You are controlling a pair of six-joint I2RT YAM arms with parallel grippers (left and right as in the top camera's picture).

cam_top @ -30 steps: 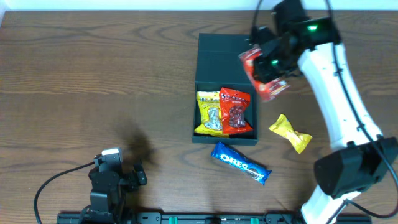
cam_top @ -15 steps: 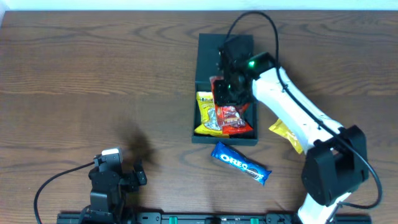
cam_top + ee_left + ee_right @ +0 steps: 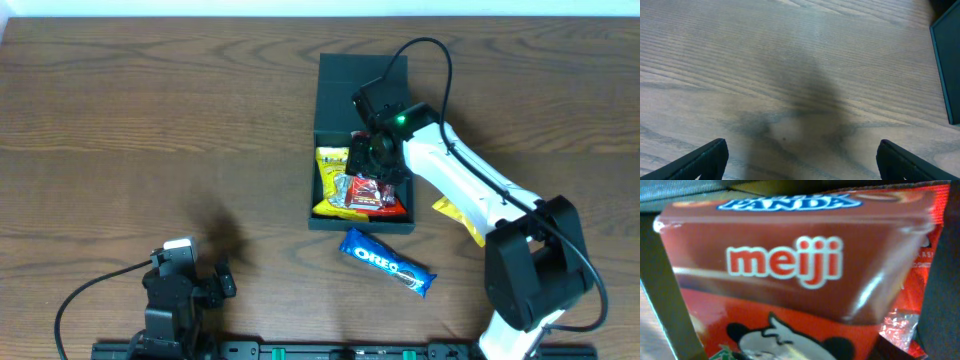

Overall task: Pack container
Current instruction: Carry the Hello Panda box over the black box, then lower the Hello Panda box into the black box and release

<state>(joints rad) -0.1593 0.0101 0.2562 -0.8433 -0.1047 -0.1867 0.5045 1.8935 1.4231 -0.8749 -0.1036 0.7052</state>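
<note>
The dark teal container (image 3: 345,90) lies open at the table's middle, with its lid flat at the back. Its edge also shows in the left wrist view (image 3: 947,65). Inside are a yellow packet (image 3: 333,182) and a red packet (image 3: 385,200). My right gripper (image 3: 378,150) is down inside the container's back part, letting go of a red Meiji Hello Panda box (image 3: 790,305), which fills the right wrist view. In the overhead view the gripper mostly hides that box. My left gripper (image 3: 802,165) is open and empty over bare wood, and shows at the front left in the overhead view (image 3: 215,285).
A blue Oreo pack (image 3: 387,263) lies just in front of the container. A yellow candy packet (image 3: 458,215) lies to the container's right, partly under my right arm. The left arm's black cable (image 3: 90,290) loops along the table's front edge.
My right gripper carried the red Panda box from above the container's right edge leftward and down into the container. The left arm has not moved.
</note>
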